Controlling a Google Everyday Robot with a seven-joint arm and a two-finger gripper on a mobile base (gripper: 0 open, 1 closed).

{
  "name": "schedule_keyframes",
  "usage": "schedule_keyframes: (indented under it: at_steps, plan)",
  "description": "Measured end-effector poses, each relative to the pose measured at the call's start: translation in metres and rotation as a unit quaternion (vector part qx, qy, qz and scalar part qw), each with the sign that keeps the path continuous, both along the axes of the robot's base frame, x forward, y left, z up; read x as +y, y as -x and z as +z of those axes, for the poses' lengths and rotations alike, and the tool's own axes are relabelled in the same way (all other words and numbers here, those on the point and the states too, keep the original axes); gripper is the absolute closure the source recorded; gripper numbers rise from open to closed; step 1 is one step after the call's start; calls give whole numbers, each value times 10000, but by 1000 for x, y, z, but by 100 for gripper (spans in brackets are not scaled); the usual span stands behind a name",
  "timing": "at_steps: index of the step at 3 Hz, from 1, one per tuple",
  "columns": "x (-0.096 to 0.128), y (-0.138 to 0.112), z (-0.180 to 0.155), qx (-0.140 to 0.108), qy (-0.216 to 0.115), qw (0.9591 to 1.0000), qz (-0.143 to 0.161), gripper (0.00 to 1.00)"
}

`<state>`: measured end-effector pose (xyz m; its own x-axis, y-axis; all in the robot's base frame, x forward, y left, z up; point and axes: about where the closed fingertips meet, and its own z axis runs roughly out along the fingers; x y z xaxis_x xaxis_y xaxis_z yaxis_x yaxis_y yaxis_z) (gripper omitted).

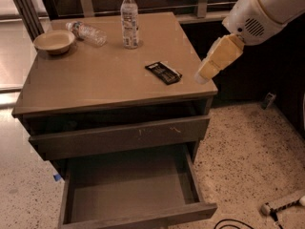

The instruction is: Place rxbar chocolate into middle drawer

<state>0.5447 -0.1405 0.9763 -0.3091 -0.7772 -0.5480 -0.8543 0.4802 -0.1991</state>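
The rxbar chocolate (163, 72), a flat black wrapper with pale lettering, lies on the cabinet top (95, 80) near its right front part. The middle drawer (128, 190) is pulled far out at the bottom, with a bare floor and nothing in it. My gripper (205, 74), tan and cream, hangs on the white arm at the cabinet's right edge. It points down and left, just right of the bar and a little above the top. It holds nothing that I can see.
An upright water bottle (129, 19), a bottle lying on its side (87, 32) and a tan bowl (54, 41) stand at the back of the top. The drawer above, with a scratched front (119, 136), is slightly open. A cable and a white tool (281, 206) lie on the speckled floor at the right.
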Motion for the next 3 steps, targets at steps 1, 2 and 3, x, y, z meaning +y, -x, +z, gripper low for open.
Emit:
schedule_keyframes:
  at_steps: [1,2,3]
  plan:
    - [37,-30,-11,-314,-425,9986,-25,0]
    - [39,-40,-2,-545,-503,9972,-88,0]
    - [40,-39,-6,-554,-445,9974,-120,0]
